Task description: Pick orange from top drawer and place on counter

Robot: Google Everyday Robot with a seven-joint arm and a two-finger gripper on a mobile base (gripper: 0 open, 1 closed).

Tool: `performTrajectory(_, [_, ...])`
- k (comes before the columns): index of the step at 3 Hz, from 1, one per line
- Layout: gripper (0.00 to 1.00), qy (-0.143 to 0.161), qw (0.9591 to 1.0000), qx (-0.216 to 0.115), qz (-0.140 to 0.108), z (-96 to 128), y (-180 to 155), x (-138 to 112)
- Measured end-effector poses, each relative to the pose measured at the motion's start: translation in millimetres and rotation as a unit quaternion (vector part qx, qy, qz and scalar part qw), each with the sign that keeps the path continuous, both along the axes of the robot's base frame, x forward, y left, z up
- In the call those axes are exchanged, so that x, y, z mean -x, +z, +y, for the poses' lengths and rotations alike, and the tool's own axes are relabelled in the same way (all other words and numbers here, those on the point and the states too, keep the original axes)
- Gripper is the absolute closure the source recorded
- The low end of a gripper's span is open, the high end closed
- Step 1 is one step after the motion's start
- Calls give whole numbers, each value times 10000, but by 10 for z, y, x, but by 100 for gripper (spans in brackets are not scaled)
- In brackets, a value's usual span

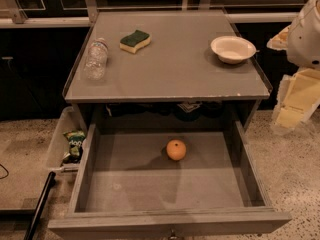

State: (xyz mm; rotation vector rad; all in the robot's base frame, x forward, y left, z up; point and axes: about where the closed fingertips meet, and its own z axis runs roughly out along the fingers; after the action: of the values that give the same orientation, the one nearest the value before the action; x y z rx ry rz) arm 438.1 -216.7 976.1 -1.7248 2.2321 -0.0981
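Orange [176,149] sits on the floor of the open top drawer [150,184], a little toward 12 o'clock from its middle, clear of the walls. End effector [296,100] hangs off the table [175,69] at 3 o'clock; it is open. On the table: bowl [233,49] at 2 o'clock, sponge [135,40] at 11, bottle [96,59] at 9

You're in what looks like a robot test lab, not a home: speckled hard floor [295,184], metal rails [45,21] behind the far edge of the table [175,79], with a staged sponge [135,40], bottle [95,59] and bowl [233,49]. Your pincer [294,103] hangs off its right edge.
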Motion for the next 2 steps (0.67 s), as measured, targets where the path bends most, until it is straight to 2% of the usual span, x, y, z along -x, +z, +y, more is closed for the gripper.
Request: performTrajectory(2, [0,15,10000,-61,74,49,-120,-8])
